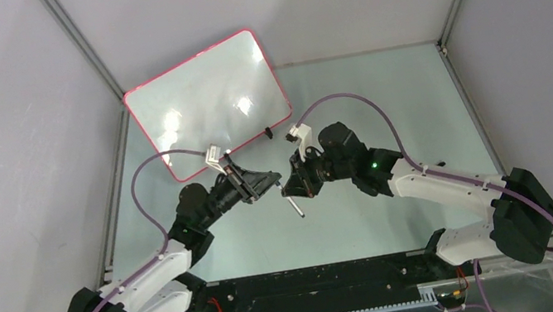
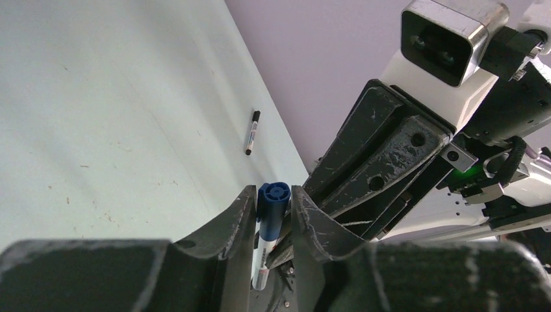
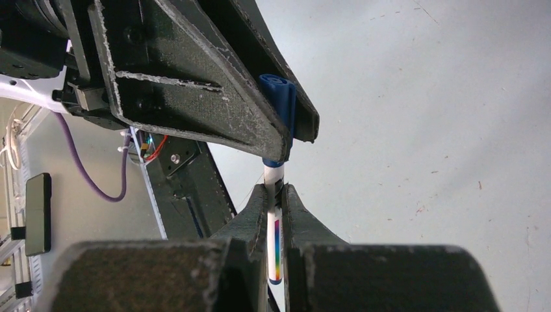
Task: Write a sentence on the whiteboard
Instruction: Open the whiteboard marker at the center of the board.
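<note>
Top view: large glossy white rectangular whiteboard with red-pink rim (image 1: 206, 104) at far-left corner of pale green table (image 1: 382, 106), skewed to table edges, face bright with glare. Near centre, left gripper (image 1: 275, 180) and right gripper (image 1: 291, 184) meet tip to tip, just before board's near edge.

Left wrist: left fingers closing on ribbed blue cap (image 2: 273, 209), not yet gripping it. Thin black-capped pen (image 2: 252, 132) lies well apart on table.

Right wrist: right jaws clamped on white marker with rainbow stripe (image 3: 275, 237). Cap end sits between left fingers.
</note>
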{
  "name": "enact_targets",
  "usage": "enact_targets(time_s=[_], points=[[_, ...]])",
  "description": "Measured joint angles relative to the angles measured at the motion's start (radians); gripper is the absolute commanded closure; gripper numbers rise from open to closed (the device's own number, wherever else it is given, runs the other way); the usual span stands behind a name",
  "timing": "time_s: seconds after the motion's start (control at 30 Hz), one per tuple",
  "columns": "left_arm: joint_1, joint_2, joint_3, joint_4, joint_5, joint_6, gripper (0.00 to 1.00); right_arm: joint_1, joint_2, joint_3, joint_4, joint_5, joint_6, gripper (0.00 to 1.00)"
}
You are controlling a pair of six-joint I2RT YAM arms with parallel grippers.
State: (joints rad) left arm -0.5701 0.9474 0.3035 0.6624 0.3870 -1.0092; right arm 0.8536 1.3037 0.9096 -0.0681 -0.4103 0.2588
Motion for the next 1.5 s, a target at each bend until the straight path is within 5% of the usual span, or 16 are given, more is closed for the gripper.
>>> enact_targets(time_s=[0.07,0.13,0.37,0.43,0.63,0.97,1.5], points=[[0.000,0.000,0.000,-0.003,-0.002,0.000,0.76,0.000,0.000,0.000,0.000,-0.002,0.000,1.00],[0.000,0.000,0.000,-0.007,-0.003,0.002,0.92,0.000,0.000,0.000,-0.001,-0.003,0.002,1.00],[-0.002,-0.001,0.000,-0.016,-0.008,0.015,1.00,0.001,0.000,0.002,-0.014,0.005,0.019,0.18],[-0.002,-0.004,0.000,-0.018,-0.012,0.015,1.00,0.001,-0.002,0.003,-0.023,0.015,0.027,0.07],[-0.002,-0.030,0.000,0.003,-0.035,-0.005,1.00,0.000,-0.093,-0.030,-0.002,0.066,0.083,0.06],[-0.001,-0.016,-0.049,0.320,-0.123,-0.241,1.00,0.028,-0.304,-0.354,0.398,0.215,0.366,0.14],[0.000,-0.005,-0.100,0.605,-0.259,-0.436,1.00,0.169,-0.291,-0.382,0.863,0.429,0.454,0.47]])
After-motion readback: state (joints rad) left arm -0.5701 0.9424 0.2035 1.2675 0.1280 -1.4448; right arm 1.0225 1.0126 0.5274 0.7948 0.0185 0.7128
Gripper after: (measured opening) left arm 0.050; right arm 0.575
